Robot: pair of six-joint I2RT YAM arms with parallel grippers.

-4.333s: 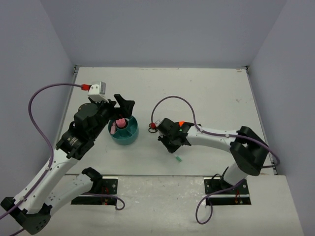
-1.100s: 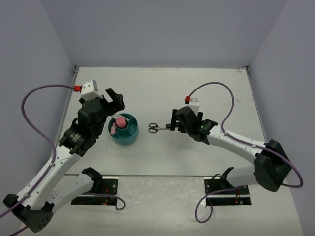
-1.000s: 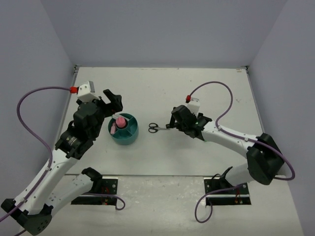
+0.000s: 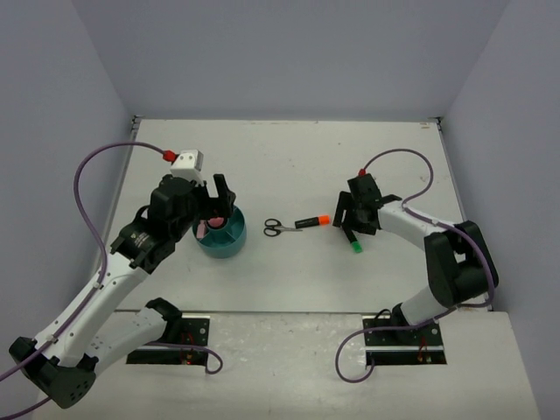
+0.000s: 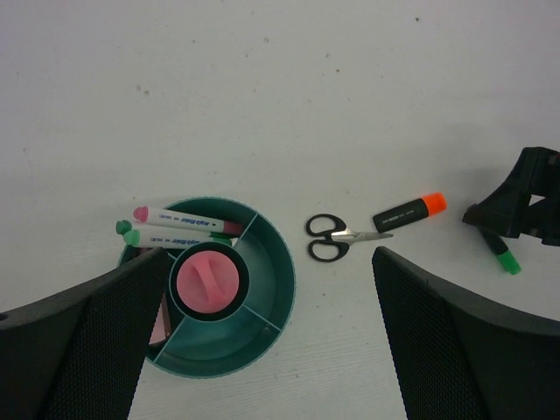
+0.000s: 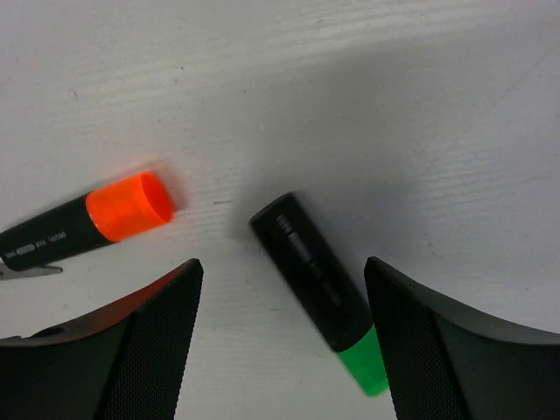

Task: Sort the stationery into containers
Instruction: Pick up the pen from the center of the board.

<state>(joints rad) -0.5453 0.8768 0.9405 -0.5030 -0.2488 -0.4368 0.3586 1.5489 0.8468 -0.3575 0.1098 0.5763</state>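
Round teal plastic organizer (image 4: 234,244) on white table (image 4: 289,157), left of centre. Pink tube (image 5: 208,280) in middle well, thin white pens (image 5: 185,226) in rear compartment. Black-handled scissors (image 5: 328,238) just right of organizer. Orange-capped black highlighter (image 6: 87,229) at blade tips. Green-capped black highlighter (image 6: 319,284) untouched between spread right gripper (image 6: 280,350) fingers. Left gripper (image 4: 214,206) spread wide above organizer.

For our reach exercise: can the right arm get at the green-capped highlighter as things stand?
Probably yes: the right gripper hangs open astride the green-capped highlighter, with nothing covering it.

organizer (image 5: 282,280): glossy teal plastic | scissors (image 5: 350,234): metal blades | table (image 5: 262,87): matt white | right fingers (image 6: 131,359): textured black
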